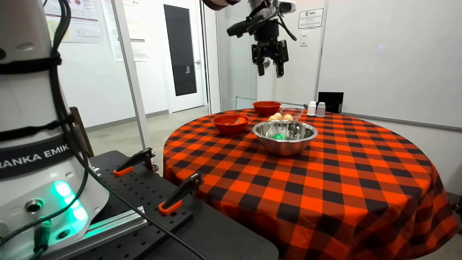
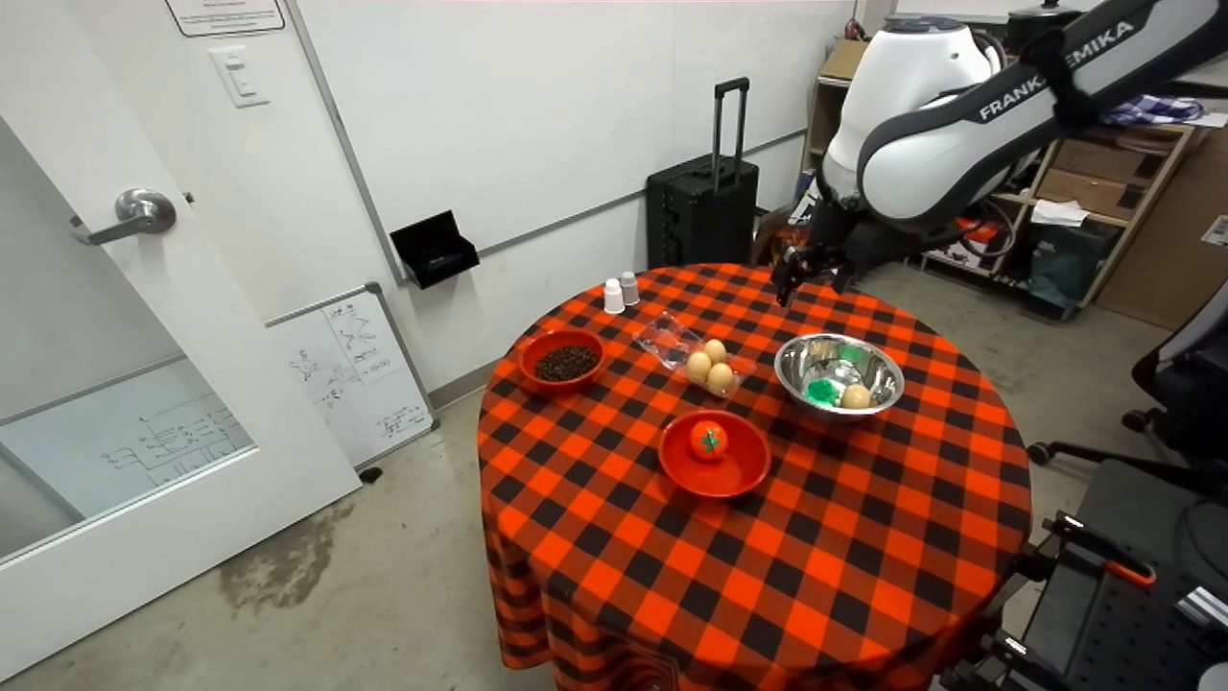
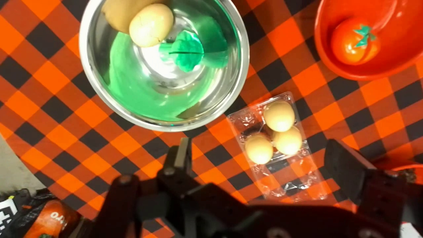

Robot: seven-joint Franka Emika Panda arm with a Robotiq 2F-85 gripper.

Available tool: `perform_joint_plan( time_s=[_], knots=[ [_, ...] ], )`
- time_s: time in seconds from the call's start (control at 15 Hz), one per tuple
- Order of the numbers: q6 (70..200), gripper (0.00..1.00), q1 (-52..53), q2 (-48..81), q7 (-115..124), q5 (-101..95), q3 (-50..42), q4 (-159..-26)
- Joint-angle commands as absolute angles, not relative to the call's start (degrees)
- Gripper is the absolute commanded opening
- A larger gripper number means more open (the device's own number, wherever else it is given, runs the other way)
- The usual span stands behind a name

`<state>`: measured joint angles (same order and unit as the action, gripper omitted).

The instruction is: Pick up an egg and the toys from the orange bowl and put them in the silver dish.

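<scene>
The silver dish [image 1: 288, 146] [image 2: 785, 369] [image 3: 158, 125] holds a pale brown egg [image 2: 856, 396] [image 3: 152, 24] and a green toy [image 1: 279, 136] [image 2: 823, 392] [image 3: 187, 51]. The orange bowl [image 1: 223, 128] [image 2: 734, 477] [image 3: 404, 43] holds a red toy tomato [image 2: 708, 440] [image 3: 352, 41] with a green top. Three more eggs [image 2: 698, 366] [image 3: 258, 148] sit in a clear plastic carton [image 2: 664, 338] [image 3: 294, 185]. My gripper [image 1: 270, 73] [image 2: 809, 288] [image 3: 257, 142] is open and empty, high above the table. In the wrist view its fingers stand apart on either side of the carton.
A second orange-red bowl [image 1: 266, 106] [image 2: 532, 363] with dark beans stands beyond the carton. Two small shakers, one white [image 1: 312, 108] [image 2: 613, 297] and one grey [image 1: 320, 109] [image 2: 629, 288], stand near the table edge. A red and black checked cloth [image 1: 325, 195] covers the round table.
</scene>
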<state>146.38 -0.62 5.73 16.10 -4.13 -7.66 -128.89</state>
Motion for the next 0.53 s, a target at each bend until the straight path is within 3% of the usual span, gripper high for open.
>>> perform_joint_plan(
  time_s=[0.0,0.47],
  knots=[
    [141.32,1.0,-1.3,0.89,11.59,-1.64,-5.38,-129.79],
    [135.73,1.0,0.31,3.5,9.05,-2.41,-1.35,-126.75]
  ],
)
